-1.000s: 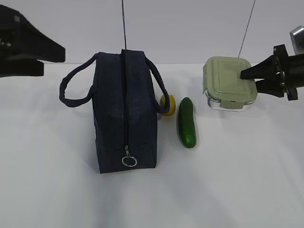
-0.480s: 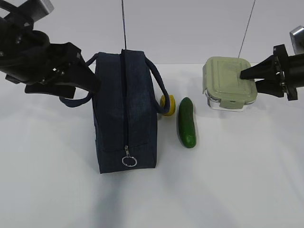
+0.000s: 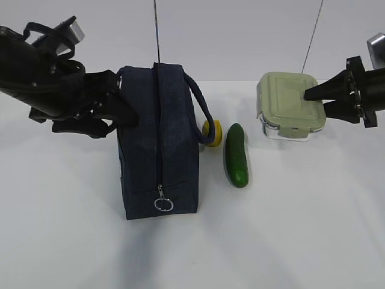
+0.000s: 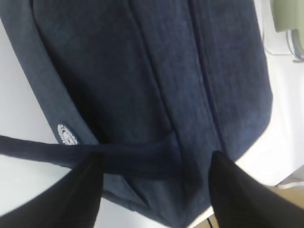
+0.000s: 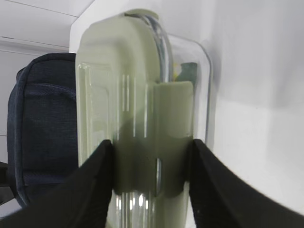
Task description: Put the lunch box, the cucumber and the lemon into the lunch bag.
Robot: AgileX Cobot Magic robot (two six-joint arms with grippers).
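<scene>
The lunch bag (image 3: 159,141) is a boxy dark navy fabric bag standing upright at the middle-left of the white desk (image 3: 289,229), its top zipper closed along the ridge with a silver ring pull (image 3: 163,204) hanging at the near end, and a small white round logo (image 4: 69,134) on its left side. Just to its right the small yellow lemon (image 3: 213,132) sits partly behind the bag's right handle (image 3: 200,108), and beside it lies the glossy dark green cucumber (image 3: 236,155), pointing away from the camera. Further right and back, held up off the desk, is the lunch box (image 3: 291,106), clear glass with a pale sage-green snap-on lid. The left claw (image 3: 123,107) reaches in from the left with its jaws spread wide at the bag's upper left side; the wrist view shows the left handle strap (image 4: 118,156) running between its two fingers (image 4: 80,199), with nothing clamped. The right claw (image 3: 317,100) comes in level from the right edge, its fingers (image 5: 92,190) set on either side of the lunch box's lid latch (image 5: 166,142), holding the box up. Behind the desk is a plain pale wall (image 3: 240,36).
</scene>
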